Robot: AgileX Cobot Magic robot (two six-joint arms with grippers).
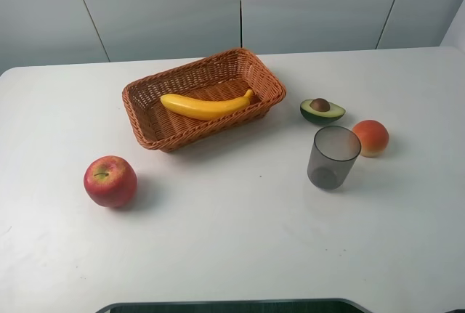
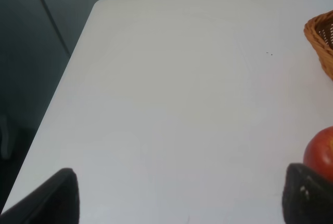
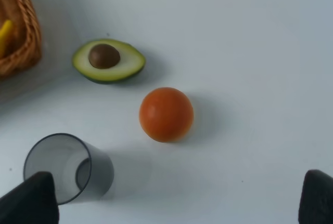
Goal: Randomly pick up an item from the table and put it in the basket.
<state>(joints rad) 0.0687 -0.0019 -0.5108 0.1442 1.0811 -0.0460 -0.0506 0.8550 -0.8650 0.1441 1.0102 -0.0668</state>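
Observation:
The yellow banana (image 1: 206, 105) lies lengthwise inside the orange-brown wicker basket (image 1: 145, 91) at the back middle of the white table (image 1: 240, 233). No arm shows in the exterior high view. In the left wrist view my left gripper (image 2: 179, 198) is open, its dark fingertips (image 2: 57, 198) wide apart over bare table, with the basket's corner (image 2: 321, 39) at the frame's edge. My right gripper (image 3: 177, 203) is open too, its fingertips (image 3: 31, 200) spread with nothing between them, and a sliver of banana (image 3: 5, 34) shows in the basket (image 3: 23, 31).
A red apple (image 1: 110, 181) (image 2: 320, 154) sits at the front left. To the right of the basket are a halved avocado (image 1: 322, 110) (image 3: 108, 61), a grey translucent cup (image 1: 333, 157) (image 3: 67, 167) and a round orange-red fruit (image 1: 371, 138) (image 3: 166, 114).

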